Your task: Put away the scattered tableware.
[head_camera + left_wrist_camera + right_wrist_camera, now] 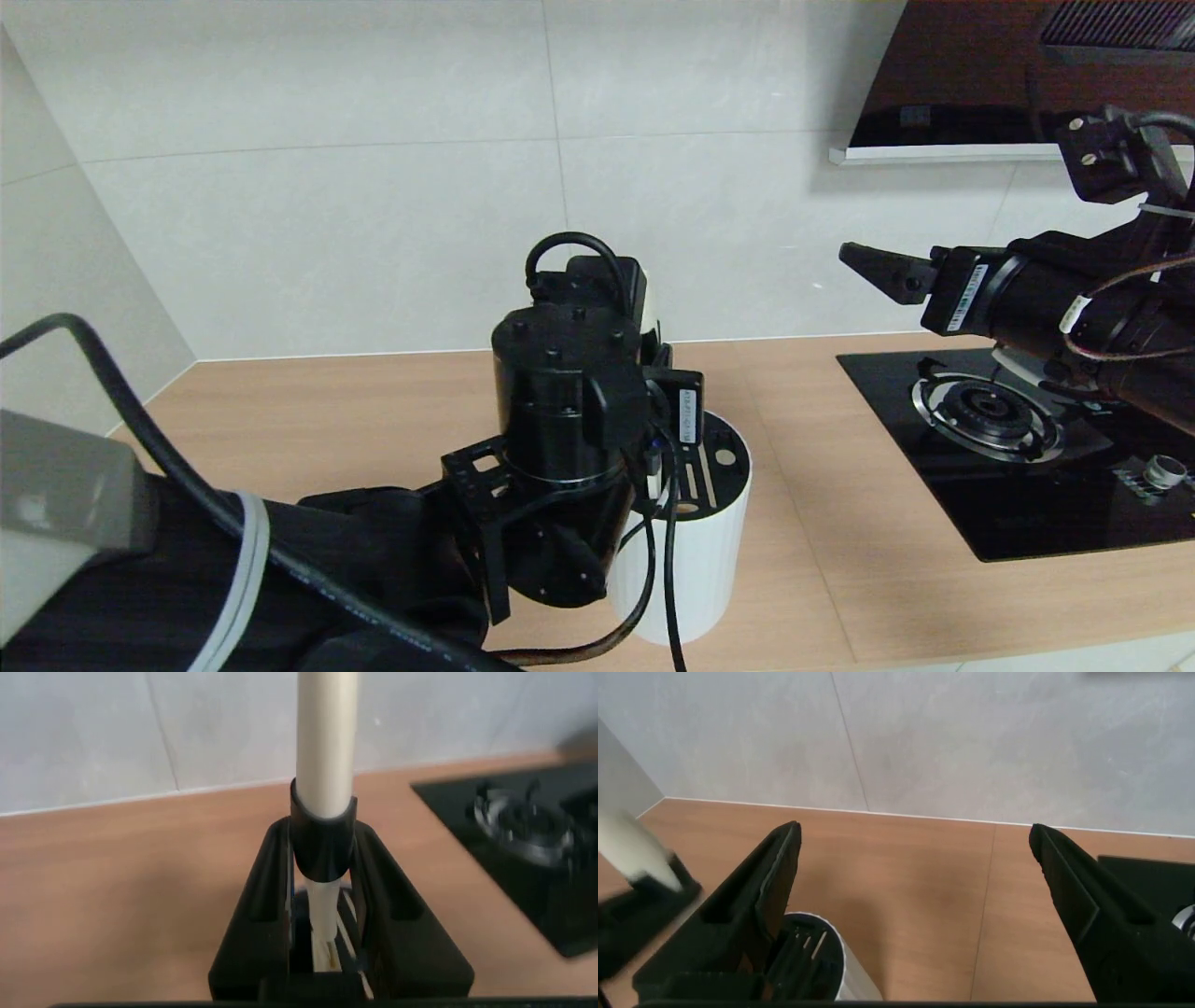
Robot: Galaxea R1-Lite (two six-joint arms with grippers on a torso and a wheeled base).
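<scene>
The cream-handled utensil with a black collar (326, 756) stands upright, pinched at the collar by the left claw (327, 943), directly over the white cylindrical holder with a black slotted lid (691, 551) at 6 o'clock on the wooden surface (373, 401). To seat it well, I'd line the thin lower end up with one slot, lower it straight down, and release only once it is well inside. The right claw (913, 835) hangs spread wide toward 3 o'clock, above the black glass hob (1027, 504).

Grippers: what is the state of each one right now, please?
Left gripper: closed on a cream-handled utensil.
Right gripper: open, holding nothing.
</scene>
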